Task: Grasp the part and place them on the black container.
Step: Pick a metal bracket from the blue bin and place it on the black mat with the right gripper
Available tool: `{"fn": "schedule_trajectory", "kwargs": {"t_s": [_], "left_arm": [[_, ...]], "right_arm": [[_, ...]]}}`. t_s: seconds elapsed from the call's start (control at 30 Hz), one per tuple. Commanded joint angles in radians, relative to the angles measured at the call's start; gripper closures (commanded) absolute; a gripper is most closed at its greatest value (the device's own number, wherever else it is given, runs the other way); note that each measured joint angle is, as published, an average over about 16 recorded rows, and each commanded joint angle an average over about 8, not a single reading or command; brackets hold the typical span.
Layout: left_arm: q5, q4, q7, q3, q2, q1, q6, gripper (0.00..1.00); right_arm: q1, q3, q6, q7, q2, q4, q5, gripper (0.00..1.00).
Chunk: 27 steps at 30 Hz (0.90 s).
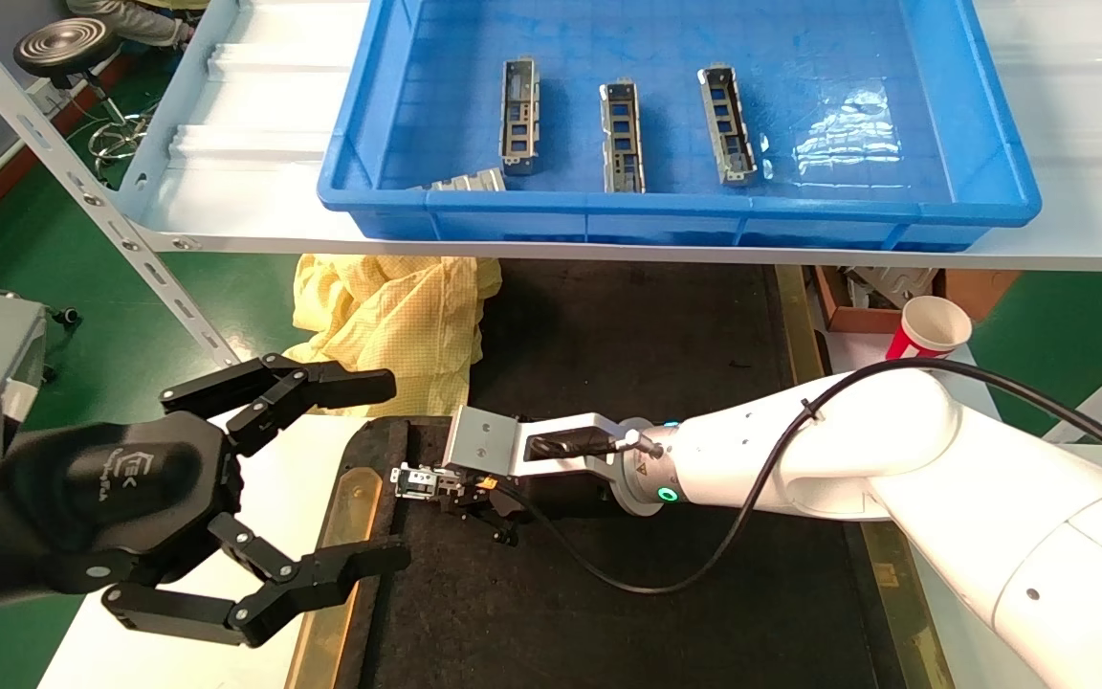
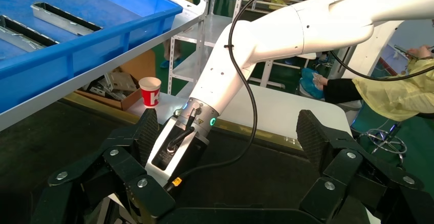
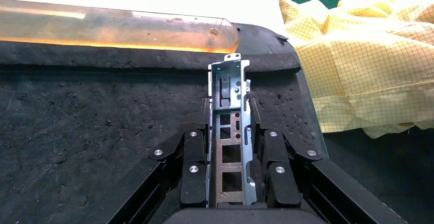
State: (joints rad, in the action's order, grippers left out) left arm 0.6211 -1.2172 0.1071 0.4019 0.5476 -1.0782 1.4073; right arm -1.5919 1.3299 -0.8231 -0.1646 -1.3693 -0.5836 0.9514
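Note:
My right gripper (image 3: pixel 230 112) is shut on a silver-grey part (image 3: pixel 229 132), its fingers pressed against both sides of the channel. It holds the part low over the black container (image 3: pixel 92 127), near the container's corner by the brass-coloured strip (image 3: pixel 117 29). In the head view the right gripper (image 1: pixel 455 490) and the part's end (image 1: pixel 413 481) sit at the container's (image 1: pixel 666 364) left edge. Several more parts (image 1: pixel 622 136) lie in the blue bin (image 1: pixel 895 206). My left gripper (image 1: pixel 388 469) is open and empty, hovering left of the container.
A yellow cloth (image 1: pixel 398 321) lies at the container's far left corner. A red and white paper cup (image 1: pixel 929 330) stands to the right. The shelf edge (image 1: pixel 608 251) carrying the blue bin overhangs the far side. A black cable (image 1: pixel 608 572) hangs from my right wrist.

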Motion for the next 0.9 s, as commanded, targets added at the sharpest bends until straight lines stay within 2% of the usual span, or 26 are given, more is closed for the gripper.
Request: {"fn": "schedule_trajectory", "kwargs": {"t_s": [0.03, 0.1, 0.13, 0.33, 0.4, 0.9], "left_arm": [[0.0, 0.0, 0.0, 0.0, 0.0, 0.0, 0.0, 0.0], [0.0, 0.0, 0.0, 0.0, 0.0, 0.0, 0.0, 0.0], [0.0, 0.0, 0.0, 0.0, 0.0, 0.0, 0.0, 0.0], [0.0, 0.0, 0.0, 0.0, 0.0, 0.0, 0.0, 0.0], [0.0, 0.0, 0.0, 0.0, 0.0, 0.0, 0.0, 0.0], [0.0, 0.0, 0.0, 0.0, 0.0, 0.0, 0.0, 0.0]], "right_arm": [[-0.001, 0.012, 0.006, 0.002, 0.0, -0.003, -0.007, 1.0], [-0.001, 0.021, 0.01, 0.003, 0.0, -0.004, -0.015, 0.98], [-0.001, 0.026, 0.011, 0.003, 0.0, -0.005, -0.02, 0.93], [0.0, 0.049, 0.019, -0.001, 0.0, -0.009, -0.045, 0.18], [-0.001, 0.056, 0.023, -0.004, 0.0, -0.009, -0.052, 0.0], [-0.032, 0.08, 0.018, -0.059, 0.003, -0.004, -0.111, 0.0]]}}
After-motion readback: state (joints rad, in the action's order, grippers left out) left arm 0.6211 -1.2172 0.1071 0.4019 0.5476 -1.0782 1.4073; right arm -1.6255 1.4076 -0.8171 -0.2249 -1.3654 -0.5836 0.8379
